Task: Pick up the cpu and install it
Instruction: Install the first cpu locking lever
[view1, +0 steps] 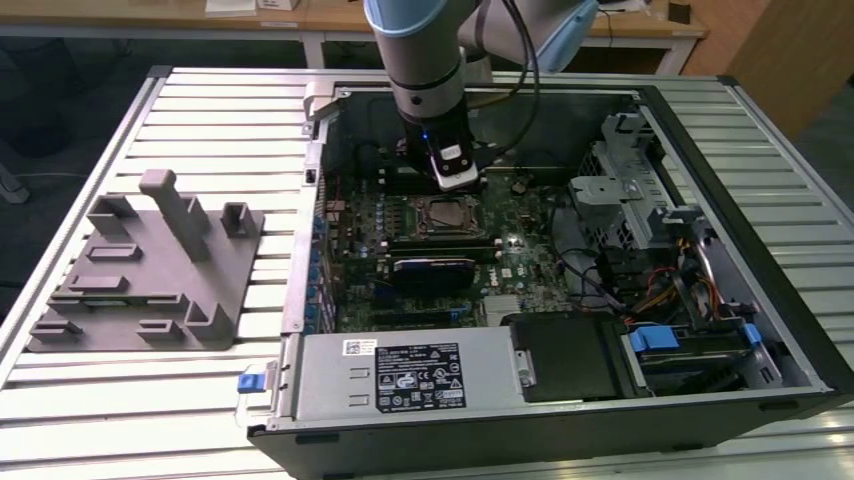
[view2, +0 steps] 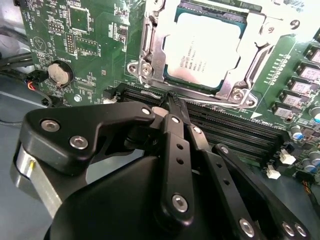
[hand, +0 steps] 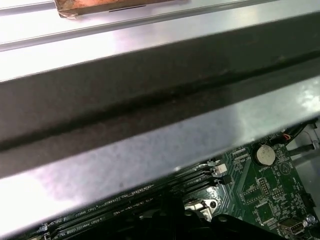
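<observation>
We see arm reaching down into open computer case (view1: 747, 330), case walls close around, grey fixture (view1: 147, 270) well apart on slatted table (view1: 200, 120). Gripper (view2: 172, 100) hangs over memory slots (view2: 235, 132) just beside socket frame (view2: 150, 60); fingertips pinched together, nothing between them. Cpu (view2: 207, 47) already seated in socket, silvery top showing.
</observation>
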